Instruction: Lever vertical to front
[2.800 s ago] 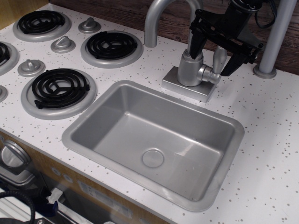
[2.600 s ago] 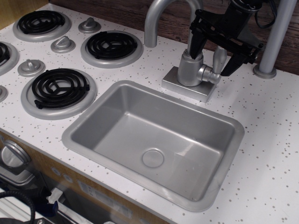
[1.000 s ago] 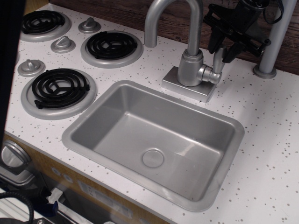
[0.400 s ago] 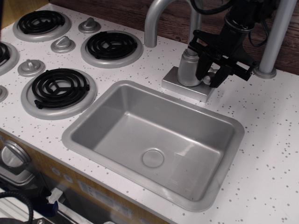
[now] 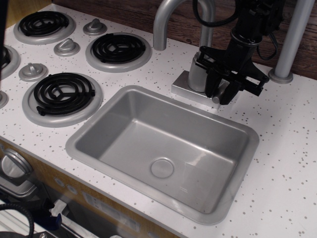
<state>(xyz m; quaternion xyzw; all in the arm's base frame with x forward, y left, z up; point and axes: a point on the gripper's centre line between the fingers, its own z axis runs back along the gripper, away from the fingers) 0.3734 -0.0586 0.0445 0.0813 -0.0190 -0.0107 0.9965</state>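
Lever (image 5: 218,97): I count one, tilted forward at faucet's (image 5: 199,72) 4 o'clock.
Gripper (image 5: 222,93): fingers straddling it (contact unclear to me).
Burners (image 5: 62,92): four visible.
Sink rim (image 5: 250,144): near.

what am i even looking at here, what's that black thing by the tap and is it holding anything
This is one camera view, looking down at a toy kitchen counter. The black thing is a robot arm's end effector, reaching down beside the faucet. Its fingers straddle the lever, a short grey rod on the faucet's side that now points toward the sink; whether they actually squeeze it is hard to tell. To the left are black coil burners and small grey knobs. A grey pole stands at the right.
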